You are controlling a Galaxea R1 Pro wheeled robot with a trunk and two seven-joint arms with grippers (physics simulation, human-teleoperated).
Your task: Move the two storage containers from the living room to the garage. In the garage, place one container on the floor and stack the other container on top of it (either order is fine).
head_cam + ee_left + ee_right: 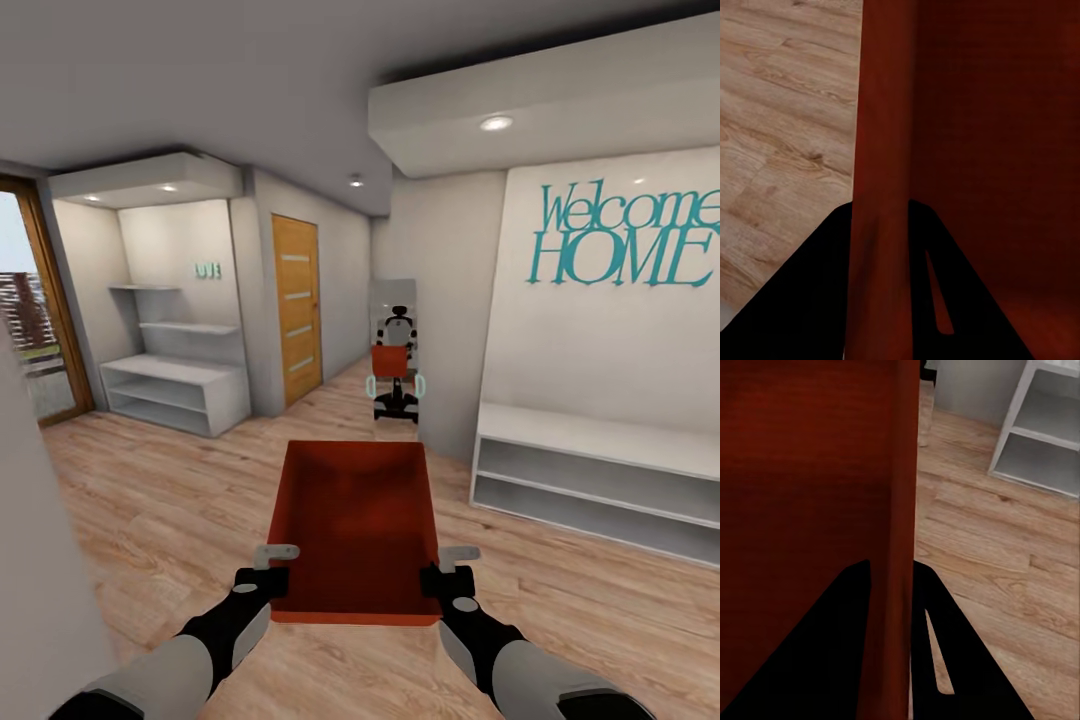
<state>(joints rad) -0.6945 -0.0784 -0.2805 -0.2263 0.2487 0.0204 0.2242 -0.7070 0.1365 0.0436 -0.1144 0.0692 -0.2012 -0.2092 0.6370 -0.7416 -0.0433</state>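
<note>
I hold one orange-red storage container level in front of me, above light wood planks. My left gripper is shut on its left wall near the close corner. On the opposite wall my right gripper is shut the same way. In the left wrist view the dark fingers straddle the red wall, and in the right wrist view the fingers straddle the other wall. The bin is empty. The other storage container and the garage are out of view.
A hallway lies ahead, with a mirror at its end reflecting me and the bin. A wooden door and white shelves stand at the left. A low white bench shelf lines the right wall. A pale blurred surface is close on my left.
</note>
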